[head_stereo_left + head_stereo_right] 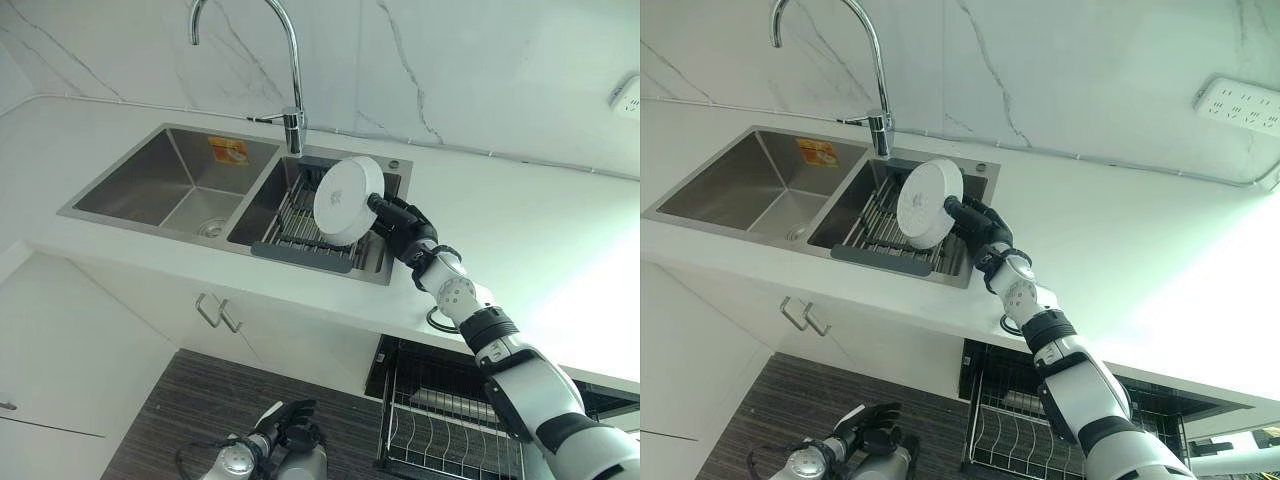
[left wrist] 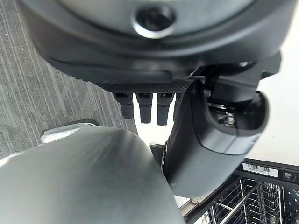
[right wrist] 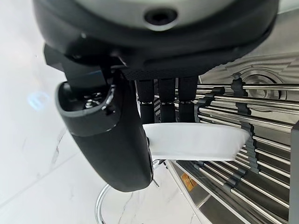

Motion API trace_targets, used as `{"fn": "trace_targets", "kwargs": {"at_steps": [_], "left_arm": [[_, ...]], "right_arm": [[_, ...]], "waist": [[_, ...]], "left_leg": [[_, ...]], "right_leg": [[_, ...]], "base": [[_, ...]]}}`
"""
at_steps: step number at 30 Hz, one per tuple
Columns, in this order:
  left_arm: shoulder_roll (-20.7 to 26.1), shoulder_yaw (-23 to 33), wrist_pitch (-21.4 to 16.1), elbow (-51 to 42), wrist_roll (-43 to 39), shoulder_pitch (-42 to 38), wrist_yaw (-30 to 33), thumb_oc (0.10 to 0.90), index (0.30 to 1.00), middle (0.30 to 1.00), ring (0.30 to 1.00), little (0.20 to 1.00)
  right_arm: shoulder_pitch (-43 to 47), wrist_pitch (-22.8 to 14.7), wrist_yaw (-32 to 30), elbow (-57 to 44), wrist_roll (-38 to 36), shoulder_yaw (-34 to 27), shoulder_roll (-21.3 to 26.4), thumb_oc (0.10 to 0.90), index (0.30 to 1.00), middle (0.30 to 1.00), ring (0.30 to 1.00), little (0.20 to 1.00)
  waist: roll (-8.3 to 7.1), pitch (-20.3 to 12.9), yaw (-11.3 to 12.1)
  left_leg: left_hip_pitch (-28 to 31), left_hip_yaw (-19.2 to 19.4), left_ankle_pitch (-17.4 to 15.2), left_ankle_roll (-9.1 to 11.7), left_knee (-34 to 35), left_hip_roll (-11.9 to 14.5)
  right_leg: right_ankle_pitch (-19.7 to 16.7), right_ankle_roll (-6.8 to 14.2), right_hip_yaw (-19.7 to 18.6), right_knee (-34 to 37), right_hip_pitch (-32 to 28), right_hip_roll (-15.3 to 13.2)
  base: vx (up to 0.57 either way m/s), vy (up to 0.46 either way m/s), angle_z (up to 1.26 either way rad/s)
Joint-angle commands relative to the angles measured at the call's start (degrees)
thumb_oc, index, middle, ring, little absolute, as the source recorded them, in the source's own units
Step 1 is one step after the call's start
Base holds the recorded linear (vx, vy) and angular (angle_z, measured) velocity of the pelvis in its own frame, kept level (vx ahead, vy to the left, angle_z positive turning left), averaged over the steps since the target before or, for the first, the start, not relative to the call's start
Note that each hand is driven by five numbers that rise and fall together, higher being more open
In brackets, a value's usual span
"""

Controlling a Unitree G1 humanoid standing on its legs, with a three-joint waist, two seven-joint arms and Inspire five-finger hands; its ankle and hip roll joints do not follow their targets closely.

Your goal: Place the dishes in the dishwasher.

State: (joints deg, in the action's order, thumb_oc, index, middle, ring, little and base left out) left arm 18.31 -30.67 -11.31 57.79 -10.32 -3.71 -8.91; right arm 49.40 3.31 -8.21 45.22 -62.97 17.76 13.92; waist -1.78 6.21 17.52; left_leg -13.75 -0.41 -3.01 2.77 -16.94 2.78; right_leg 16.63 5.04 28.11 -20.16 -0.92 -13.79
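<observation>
The right hand (image 1: 398, 226) pinches the rim of a round white ceramic plate (image 1: 348, 200), thumb on one face and fingers (image 3: 161, 100) on the other, as the right wrist view shows. The plate stands nearly on edge, still in the grey wire drying rack (image 1: 300, 225) that sits in the right basin of the stainless steel double sink (image 1: 175, 185); the arched chrome tap (image 1: 285, 60) rises at about 11 o'clock from the plate. The open dishwasher's wire basket (image 1: 440, 425) lies at roughly 5 o'clock from the plate, below the white countertop (image 1: 560, 260).

The step in hand seems to be carrying the plate from rack to dishwasher. To do it well, the hold should stay firm on the rim, since a glazed plate held at one edge may pivot or slip. The plate should clear the sink's front lip and the counter edge before going down, and stay upright to slot between the basket's tines.

The left hand (image 1: 290, 425) hangs low near the dark floor, fingers relaxed and holding nothing.
</observation>
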Motion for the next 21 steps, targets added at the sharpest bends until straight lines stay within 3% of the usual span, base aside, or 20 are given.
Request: {"fn": "trace_targets", "kwargs": {"at_steps": [1,7,9,15,21], "left_arm": [[-1.31,-6.86,0.54,1.77,4.77,6.41,-0.87,0.8,0.9,0.9,0.9,0.9],[-1.86,-6.78,-0.01,3.34,4.15,6.26,-0.74,0.8,0.9,0.9,0.9,0.9],[-2.24,-6.4,-0.02,4.13,3.53,6.38,-0.41,0.8,0.9,0.9,0.9,0.9],[-3.3,-3.84,0.27,6.87,2.43,6.58,1.01,0.8,0.9,0.9,0.9,0.9],[-4.73,-0.17,1.5,11.5,0.54,5.85,2.18,0.8,0.9,0.9,0.9,0.9]], "right_arm": [[5.06,-5.88,1.8,-3.42,-0.6,-0.26,0.03,0.4,0.3,0.3,0.3,0.3],[3.75,-11.23,3.99,-7.76,-7.39,-1.36,-2.05,0.4,0.3,0.3,0.3,0.3],[2.89,-14.6,5.39,-13.22,-11.34,-2.05,-3.41,0.4,0.3,0.3,0.3,0.3],[-1.0,-20.95,2.89,-28.71,-12.18,-2.71,-5.83,0.4,0.3,0.3,0.3,0.3],[-4.75,-24.39,4.32,-38.69,-14.48,-2.93,-7.61,0.4,0.3,0.3,0.3,0.3]], "waist": [[-0.73,-2.07,2.59],[-0.41,-2.13,2.03],[-0.13,-2.2,1.32],[0.18,-2.43,-0.49],[0.73,-2.92,-3.35]], "left_leg": [[1.32,-1.03,-5.58,0.84,-0.25,1.46],[1.57,-0.52,-5.6,0.86,-0.25,1.71],[1.78,0.1,-5.59,0.87,-0.25,2.01],[2.49,2.35,-5.86,0.76,-0.25,3.12],[3.33,5.74,-5.95,0.96,-0.25,4.92]], "right_leg": [[-5.58,2.68,-0.36,2.97,1.67,-2.22],[-5.64,2.74,-0.65,2.97,1.7,-2.24],[-5.78,2.81,-1.05,2.97,1.89,-2.23],[-6.26,3.19,-1.45,2.97,2.24,-2.76],[-6.91,3.65,-2.33,2.97,2.96,-3.44]], "base": [[0.0,0.0,0.0],[0.0,-0.011,0.0],[-0.02,-0.039,-0.02],[-0.02,-0.062,-0.06],[-0.04,-0.082,-0.28]]}}
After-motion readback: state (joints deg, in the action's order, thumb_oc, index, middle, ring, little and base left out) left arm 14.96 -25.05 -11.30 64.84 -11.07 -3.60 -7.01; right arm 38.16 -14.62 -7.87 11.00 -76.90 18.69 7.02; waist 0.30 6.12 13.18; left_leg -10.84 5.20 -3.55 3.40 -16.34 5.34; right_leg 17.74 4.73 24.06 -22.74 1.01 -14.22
